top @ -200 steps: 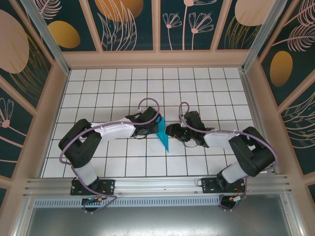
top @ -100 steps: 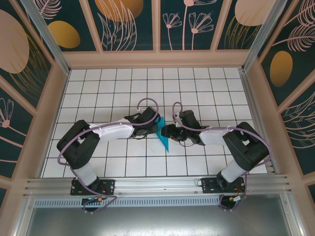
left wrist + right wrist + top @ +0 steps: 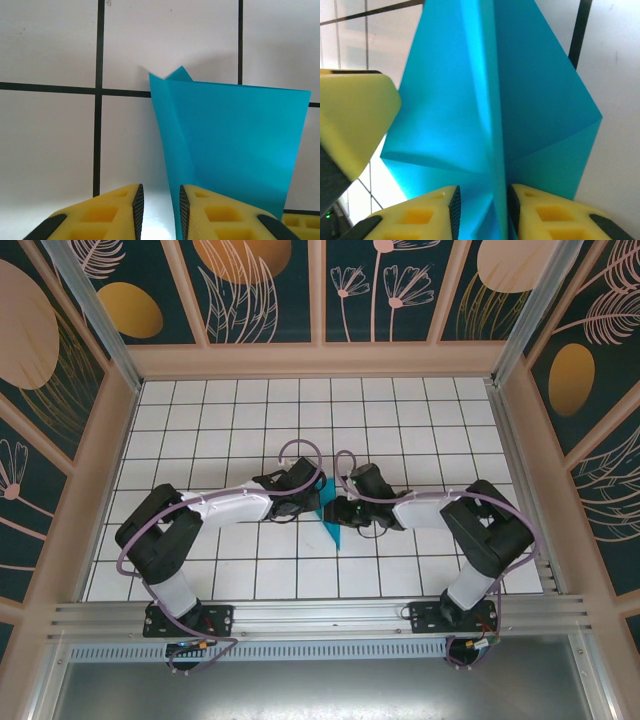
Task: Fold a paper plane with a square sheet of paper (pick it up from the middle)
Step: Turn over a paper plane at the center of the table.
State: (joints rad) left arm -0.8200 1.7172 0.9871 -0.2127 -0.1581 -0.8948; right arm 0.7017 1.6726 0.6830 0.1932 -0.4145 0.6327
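And in comes the right gripper [image 3: 338, 512]! A second ago it hung just off to the side with its jaws wider. Now it is right against the paper plane [image 3: 331, 522], near the middle of the table [image 3: 200, 420]. Its fingers straddle the raised centre crease and are narrowing, though I can't tell if they've truly bitten yet. The left gripper [image 3: 314, 498] hasn't budged. Its jaws are almost together at the plane's other side, with the paper's edge by one finger [image 3: 200, 210], and I can't tell whether that's a real pinch. My read: the left gripper opens and backs away, leaving the right one at the plane.
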